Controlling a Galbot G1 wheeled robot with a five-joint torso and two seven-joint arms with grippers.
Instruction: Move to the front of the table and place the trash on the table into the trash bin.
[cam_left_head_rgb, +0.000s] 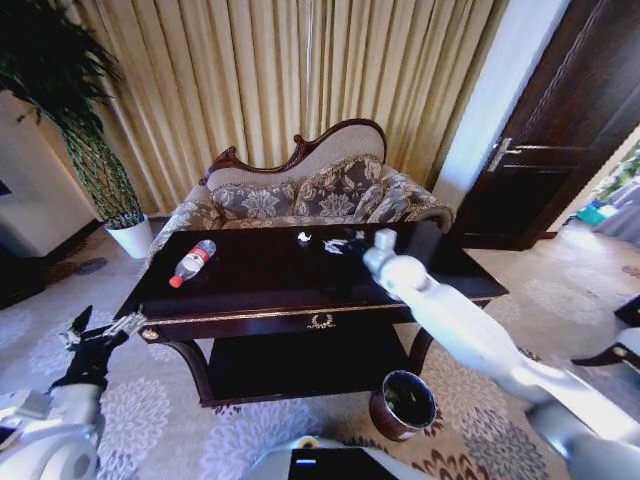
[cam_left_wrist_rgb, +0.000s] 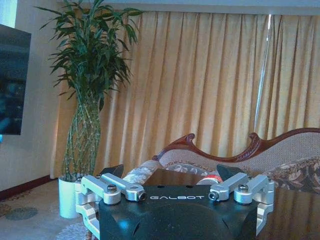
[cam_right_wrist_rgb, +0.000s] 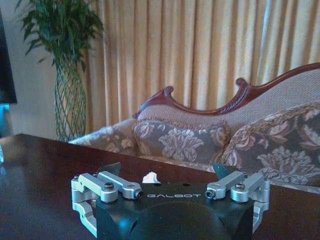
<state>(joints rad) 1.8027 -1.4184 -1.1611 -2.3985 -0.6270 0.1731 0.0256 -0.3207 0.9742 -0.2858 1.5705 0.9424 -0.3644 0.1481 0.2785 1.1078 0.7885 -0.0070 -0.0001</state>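
Dark table (cam_left_head_rgb: 260, 290) carries white paper bits (cam_left_head_rgb: 304, 238) at 9 o'clock of the right gripper (cam_right_wrist_rgb: 166, 172), jaws spread, empty; left gripper (cam_left_head_rgb: 103, 329) idles open at the table's left corner.

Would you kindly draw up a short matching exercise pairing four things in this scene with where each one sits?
Things:
1. plastic bottle
2. trash bin
3. right gripper
4. left gripper

Places:
A. on the carpet by the table's front right leg
B. open, low over the tabletop, facing a white paper bit
C. lying on the tabletop's left part
D. open, off the table's front left corner

Pairs: 1-C, 2-A, 3-B, 4-D
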